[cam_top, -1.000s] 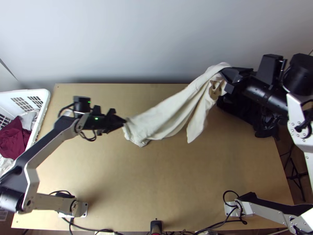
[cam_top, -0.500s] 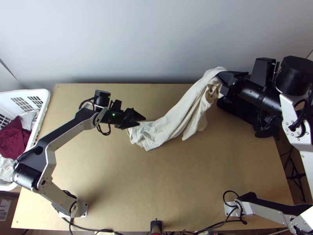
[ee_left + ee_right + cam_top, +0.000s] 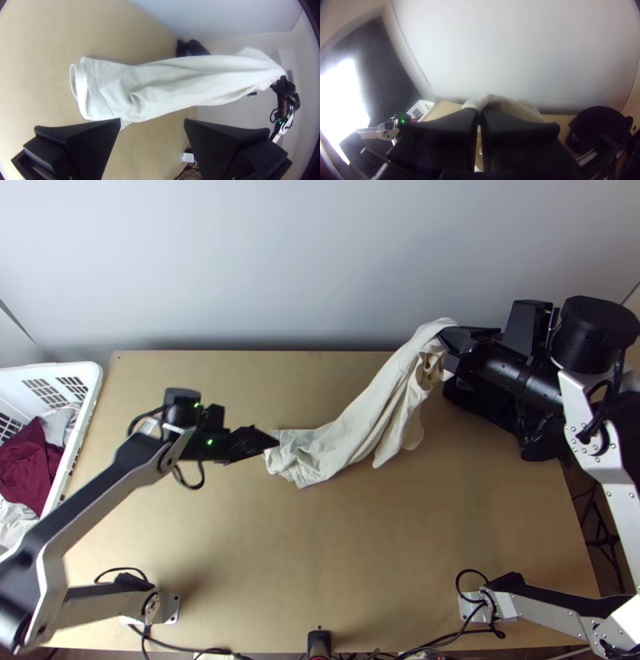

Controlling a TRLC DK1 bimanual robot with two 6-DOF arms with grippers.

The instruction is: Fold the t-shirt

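R gripper (image 3: 450, 342) holds the cream t-shirt (image 3: 364, 424) up at the far right of the table (image 3: 368, 548), jaws pinched on a gathered bit of cloth; can't tell if that's collar, sleeve or hem. T-shirt slopes down from there in long lengthwise creases, w/ a loose flap hanging & its low end on the tabletop nr the middle, a bit rumpled. L gripper (image 3: 152, 121) is just beside that low end, jaws spread wide, nothing betw. them. Step in hand looks like getting a 2nd grip so the t-shirt can be opened out; folding itself prob. not begun. To do it well: bring L jaws over the open edge (image 3: 81, 88) at the low end, take a corner, shut on a shallow bite & check only the wanted layer(s) are in. Then lift L a little, ease arms apart till creases drop out, & lay flat w/ both ends lowered together. Keep R hold firm but don't yank; gathered cloth could slip. Risks: L catches mid-cloth i/o edge, or pins both layers & t-shirt lands twisted. Basket (image 3: 94, 386) w/ other clothes sits at left, keep L arm clear.
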